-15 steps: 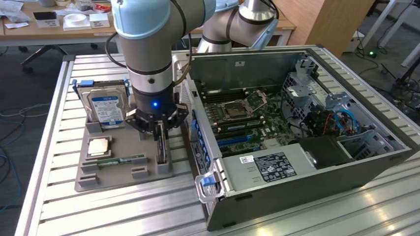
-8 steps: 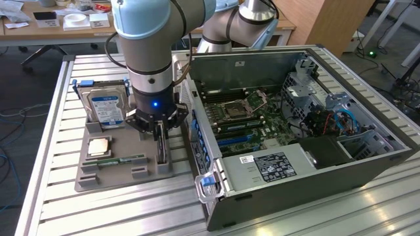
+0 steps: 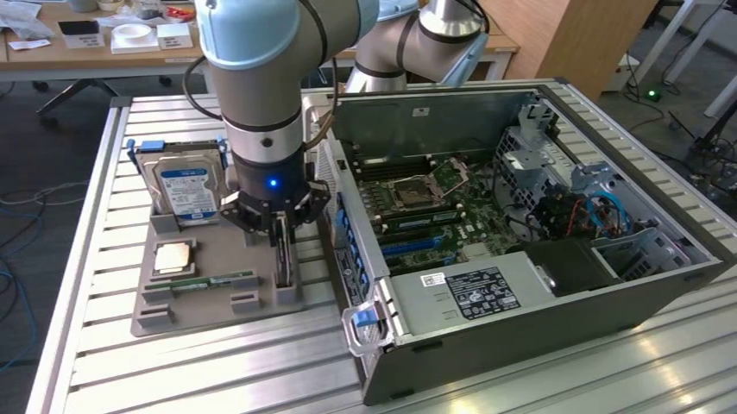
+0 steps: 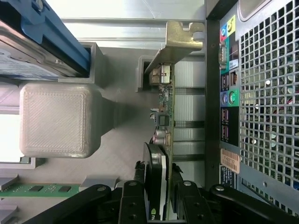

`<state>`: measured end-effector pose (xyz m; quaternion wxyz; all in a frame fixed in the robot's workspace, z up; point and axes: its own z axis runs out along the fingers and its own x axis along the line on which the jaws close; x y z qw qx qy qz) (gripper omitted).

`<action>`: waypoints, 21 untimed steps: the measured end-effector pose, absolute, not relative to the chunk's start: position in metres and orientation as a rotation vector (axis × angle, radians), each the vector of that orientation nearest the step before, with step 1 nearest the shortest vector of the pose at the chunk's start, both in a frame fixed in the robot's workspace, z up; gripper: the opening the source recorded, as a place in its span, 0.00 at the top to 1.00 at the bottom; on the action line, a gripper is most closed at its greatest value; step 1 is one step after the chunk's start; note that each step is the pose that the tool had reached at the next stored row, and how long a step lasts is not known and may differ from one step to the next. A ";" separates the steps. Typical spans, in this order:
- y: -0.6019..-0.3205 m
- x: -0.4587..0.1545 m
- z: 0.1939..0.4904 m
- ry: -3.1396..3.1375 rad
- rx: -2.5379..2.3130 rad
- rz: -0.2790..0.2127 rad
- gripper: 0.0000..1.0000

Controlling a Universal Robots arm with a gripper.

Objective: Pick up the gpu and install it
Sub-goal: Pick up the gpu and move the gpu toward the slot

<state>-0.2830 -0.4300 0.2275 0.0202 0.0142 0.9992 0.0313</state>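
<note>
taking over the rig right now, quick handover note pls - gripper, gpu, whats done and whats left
gripper: closed on the gpu, one finger against each face.
gpu: standing on edge in its slot on the grey tray, next to the open pc case.
done: approach and grasp.
left: gpu not yet lifted out of the tray, not yet installed in the pc case.

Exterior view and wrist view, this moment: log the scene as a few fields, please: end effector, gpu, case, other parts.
end effector: closed on the gpu, one jaw on each face
gpu: standing on edge in the gray holder, metal bracket at one end
computer case: open, on the exterior view's right of the holder; gpu not installed
also in holder: hard drive, RAM stick
</note>
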 end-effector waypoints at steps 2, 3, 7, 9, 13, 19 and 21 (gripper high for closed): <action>-0.430 -0.283 0.228 3.099 0.041 0.098 0.67; -0.430 -0.283 0.228 3.099 0.041 0.098 0.67; -0.430 -0.283 0.228 3.099 0.041 0.098 0.67; -0.430 -0.283 0.228 3.099 0.041 0.098 0.67; -0.430 -0.283 0.228 3.099 0.041 0.098 0.69; -0.430 -0.283 0.228 3.099 0.041 0.098 0.73; -0.430 -0.283 0.228 3.099 0.041 0.098 0.73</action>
